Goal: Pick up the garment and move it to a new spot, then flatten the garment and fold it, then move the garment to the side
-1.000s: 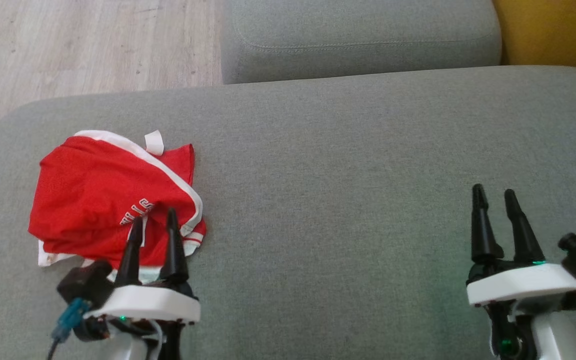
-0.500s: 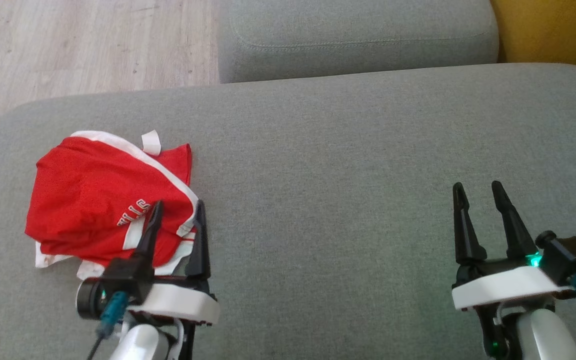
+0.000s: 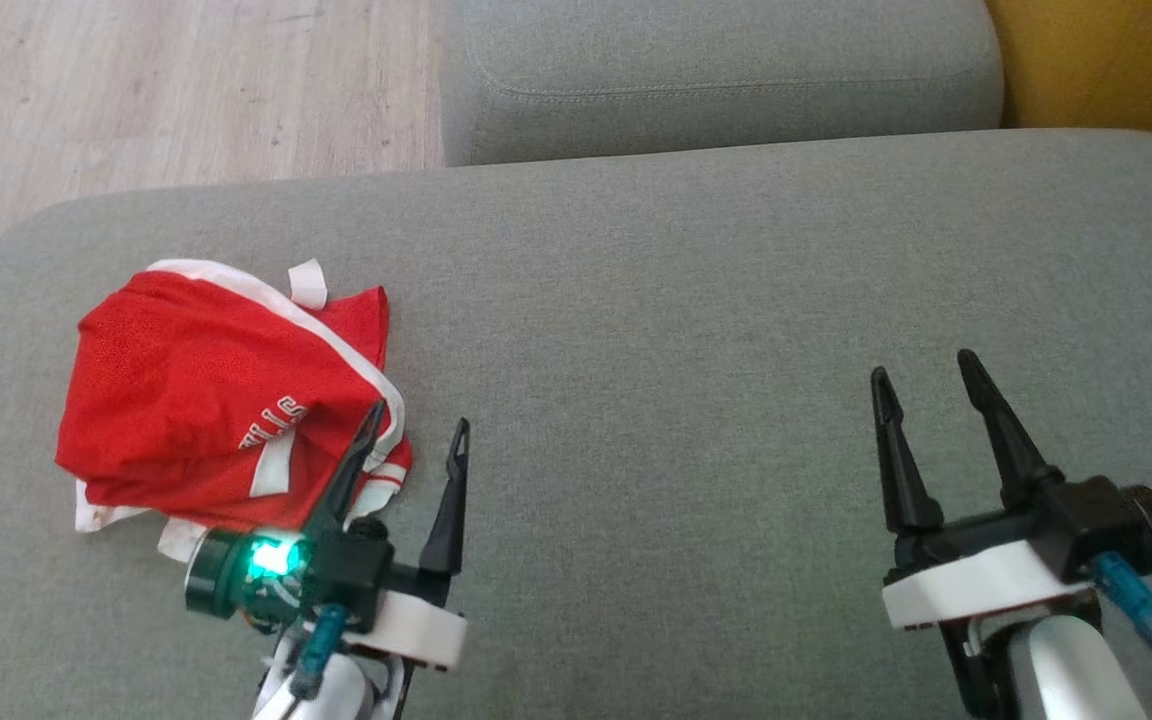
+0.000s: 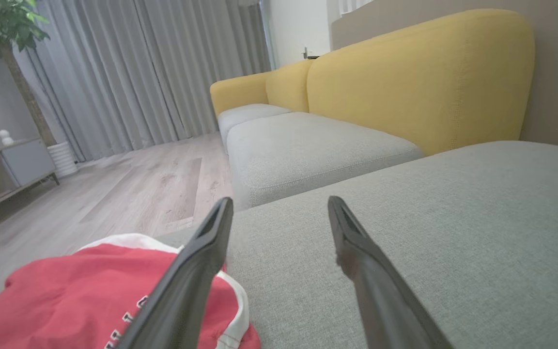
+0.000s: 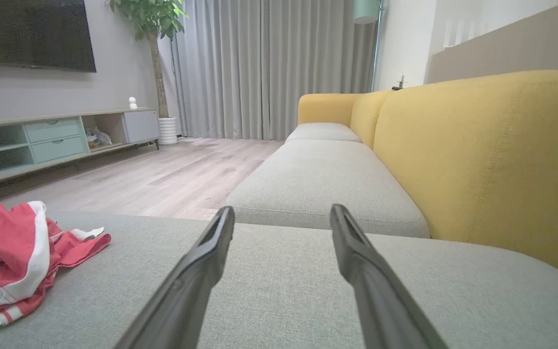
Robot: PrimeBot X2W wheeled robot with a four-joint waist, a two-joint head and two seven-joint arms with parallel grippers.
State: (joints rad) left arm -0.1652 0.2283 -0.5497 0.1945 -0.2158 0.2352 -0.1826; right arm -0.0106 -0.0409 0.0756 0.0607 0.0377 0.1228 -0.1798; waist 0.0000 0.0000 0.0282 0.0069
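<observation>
Partly folded under: garment (image 3: 186,390) lettering | left end effector (image 3: 419,415) overlaps its edge

The left gripper (image 3: 418,418) has its two dark fingers (image 4: 187,286) spread wide with nothing between them. One finger lies across the right-hand corner of the red jersey (image 3: 186,390) nearest the robot, the other just beside that corner. The right gripper (image 3: 922,365), well apart from the jersey, is spread wide too and empty, its fingers pointing away from the robot.
</observation>
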